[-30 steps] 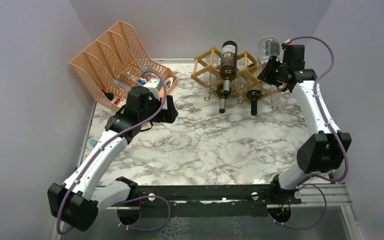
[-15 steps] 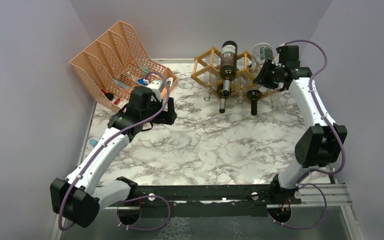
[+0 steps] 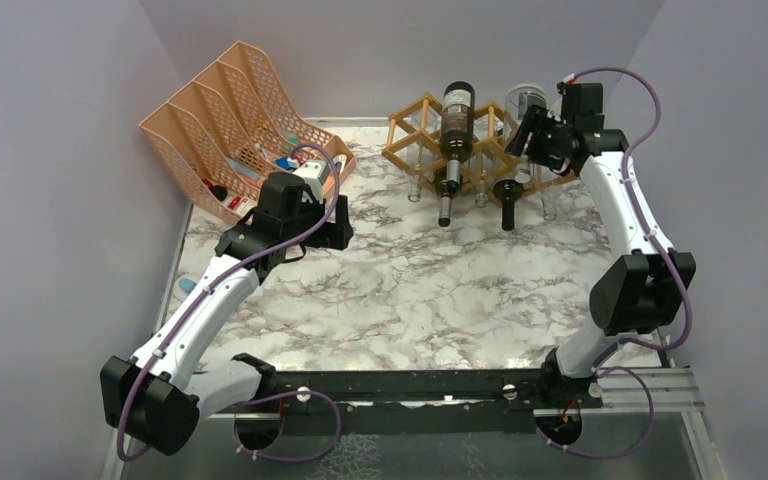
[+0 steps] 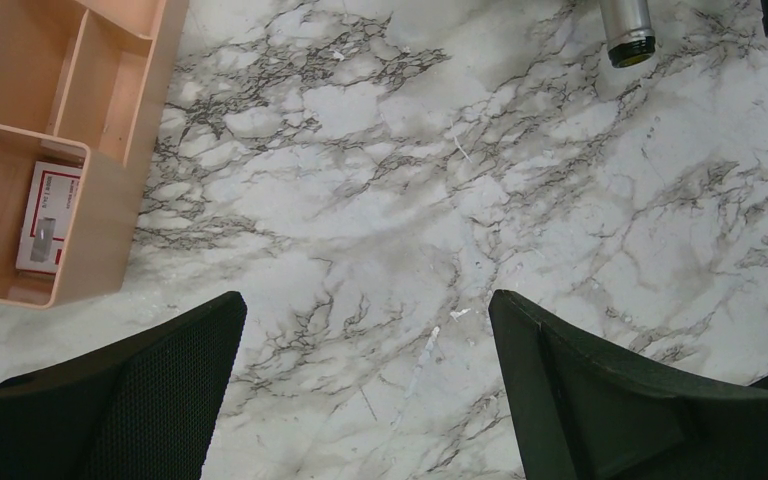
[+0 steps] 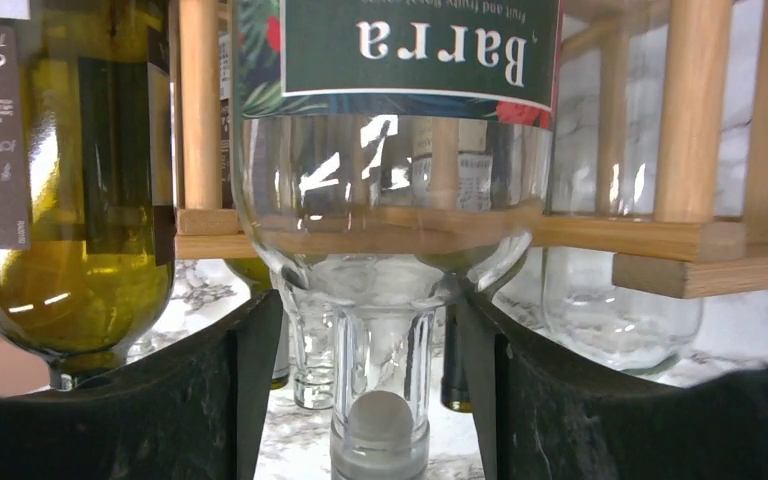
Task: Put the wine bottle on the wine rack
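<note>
The wine bottle, clear glass with a dark green label, lies on top of the light wooden wine rack, neck toward the camera. My right gripper is open; its fingers flank the neck with a gap on each side. From above, the bottle sits at the rack's right end, with the right gripper beside it. My left gripper is open over bare marble, also seen as the left gripper near the table's left middle.
A dark bottle lies on top of the rack, with other bottle necks poking out below. A green bottle is left of the clear one. A peach mesh file organizer stands at the back left, its corner near my left gripper.
My right gripper brought the clear bottle down and left onto the rack's right end, then opened off its neck. The left arm shifted slightly.
</note>
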